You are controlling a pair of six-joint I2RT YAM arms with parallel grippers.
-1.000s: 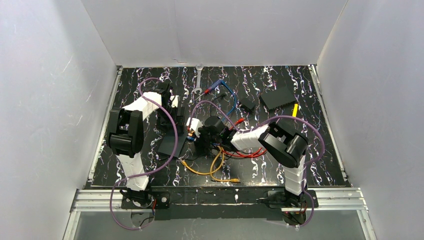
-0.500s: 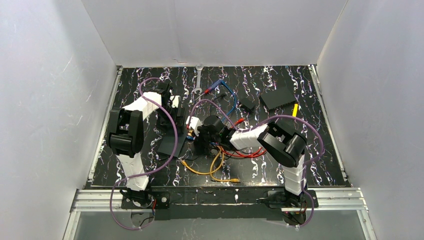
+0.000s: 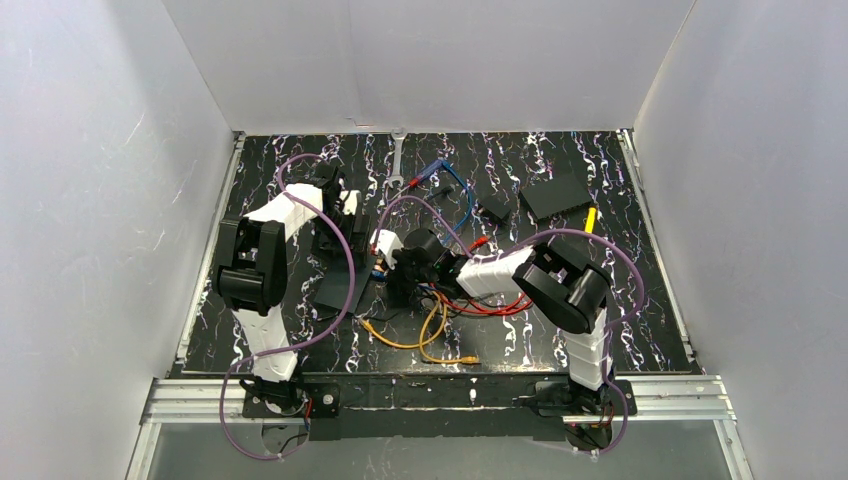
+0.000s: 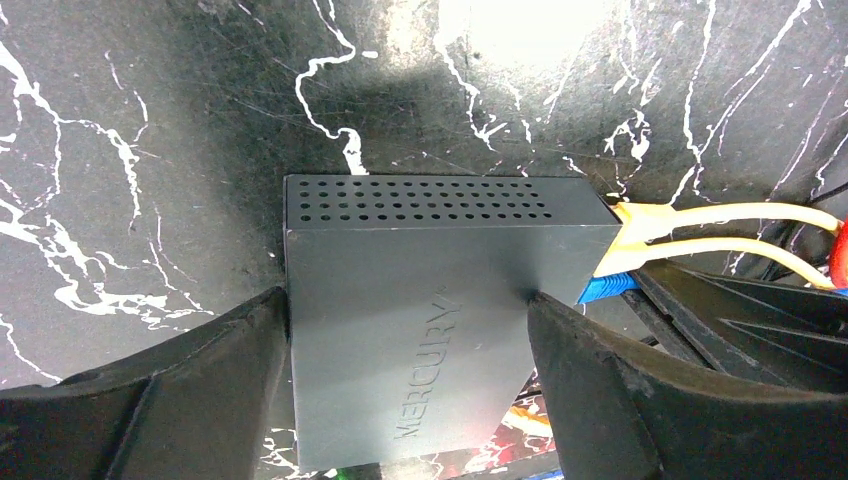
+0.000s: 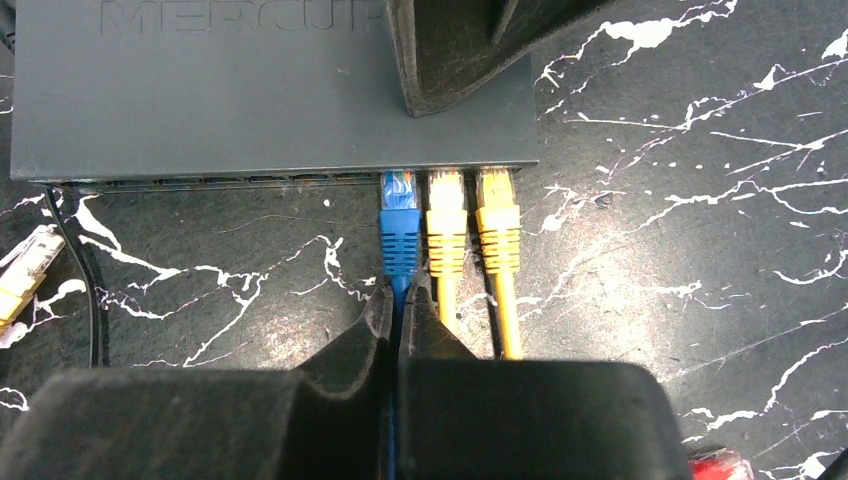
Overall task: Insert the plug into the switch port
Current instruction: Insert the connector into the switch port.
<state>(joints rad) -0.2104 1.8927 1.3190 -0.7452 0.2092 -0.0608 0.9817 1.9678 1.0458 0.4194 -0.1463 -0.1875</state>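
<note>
Matte-black and flat, the switch (image 4: pixel 420 260) lies on the table (image 5: pixel 660 220), between its middle and its left edge. The left gripper (image 4: pixel 408 305) is open over it, one finger pressed on its top near the ports, the other at the opposite edge. Why? To brace it, I'd say: a light box like that would skid away from any push on its port edge. Over on that edge, the right gripper (image 5: pixel 400 290) is clenched tight on the tail of the blue plug (image 5: pixel 400 225), right behind the boot. It's lined up straight with the socket, so the push goes in square. The plug's nose is inside the port, level with two yellow plugs (image 5: pixel 447 225) seated just beside it. Looks home or nearly so; whether the latch has caught, can't tell from here.
</note>
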